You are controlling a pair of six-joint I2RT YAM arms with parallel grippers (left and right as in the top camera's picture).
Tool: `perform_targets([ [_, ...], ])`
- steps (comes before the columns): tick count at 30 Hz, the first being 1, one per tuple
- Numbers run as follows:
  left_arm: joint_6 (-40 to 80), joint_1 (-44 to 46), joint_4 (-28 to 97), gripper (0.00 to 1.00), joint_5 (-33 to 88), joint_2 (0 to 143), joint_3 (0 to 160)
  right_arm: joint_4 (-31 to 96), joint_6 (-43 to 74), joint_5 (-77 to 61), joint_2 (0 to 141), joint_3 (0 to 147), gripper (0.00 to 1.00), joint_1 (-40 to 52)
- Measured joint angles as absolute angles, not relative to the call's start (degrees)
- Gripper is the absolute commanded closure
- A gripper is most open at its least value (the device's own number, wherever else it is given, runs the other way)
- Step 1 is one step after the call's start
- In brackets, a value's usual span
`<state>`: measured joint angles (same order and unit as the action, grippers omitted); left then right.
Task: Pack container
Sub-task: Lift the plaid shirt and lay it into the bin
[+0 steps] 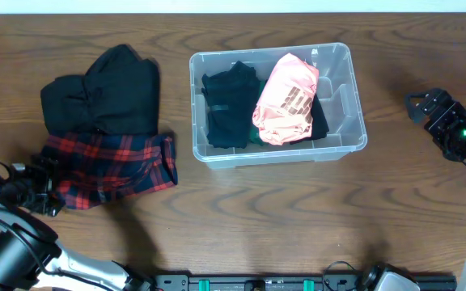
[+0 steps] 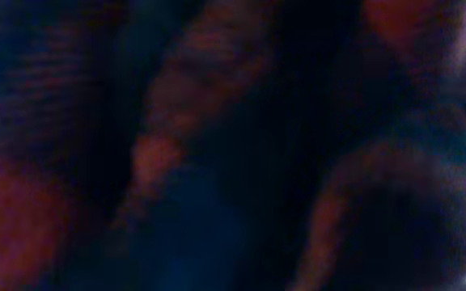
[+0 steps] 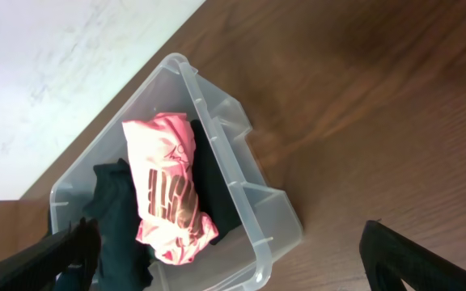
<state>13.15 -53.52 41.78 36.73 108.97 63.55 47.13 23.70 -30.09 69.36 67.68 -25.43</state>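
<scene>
The clear container (image 1: 356, 95) stands at the table's middle. It holds a folded black garment (image 1: 226, 107) on the left and a pink garment with dark print (image 1: 287, 99) on the right, with a bit of green under it. A red plaid shirt (image 1: 116, 166) lies flat at the left. My left gripper (image 1: 40, 182) is at the shirt's left edge; its wrist view shows only dark, blurred red and blue cloth (image 2: 160, 153), and its fingers are hidden. My right gripper (image 1: 425, 105) is open and empty, right of the container (image 3: 225, 166); its wrist view looks down on the pink garment (image 3: 167, 186).
A pile of black clothing (image 1: 108, 90) lies at the back left, touching the top of the plaid shirt. A white wall or surface (image 3: 63, 73) runs along the table's far edge. Bare wood (image 1: 411, 202) surrounds the container.
</scene>
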Motion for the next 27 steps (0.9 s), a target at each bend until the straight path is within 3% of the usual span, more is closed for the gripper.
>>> perform_targets([
  [2, 13.0, -52.9, 42.0, 0.69, 36.8, 109.7, 63.5, 47.1, 23.7, -30.1, 69.4, 67.7, 0.01, -25.4],
  [5, 12.8, -52.8, 43.2, 0.86, 37.3, 109.4, 63.6, 47.1, 23.7, -30.1, 69.4, 67.7, 0.01, -25.4],
  [7, 12.6, -52.8, 44.5, 0.91, 37.8, 108.7, 63.6, 47.1, 23.7, -30.1, 69.4, 67.7, 0.01, -25.4],
  [12, 12.6, -52.7, 49.5, 0.94, 42.1, 101.0, 63.4, 47.1, 23.7, -30.1, 69.4, 67.7, 0.01, -25.4],
  [19, 14.2, -52.3, 54.6, 0.94, 55.5, 76.2, 63.4, 47.1, 23.7, -30.1, 69.4, 67.7, 0.01, -25.4],
  [23, 20.8, -50.6, 50.5, 0.94, 61.8, 63.5, 63.4, 47.1, 23.7, -30.1, 69.4, 67.7, 0.01, -25.4],
  [27, 33.3, -42.7, 37.9, 0.94, 64.8, 54.4, 63.2, 47.1, 23.7, -30.1, 69.4, 67.7, 0.01, -25.4],
])
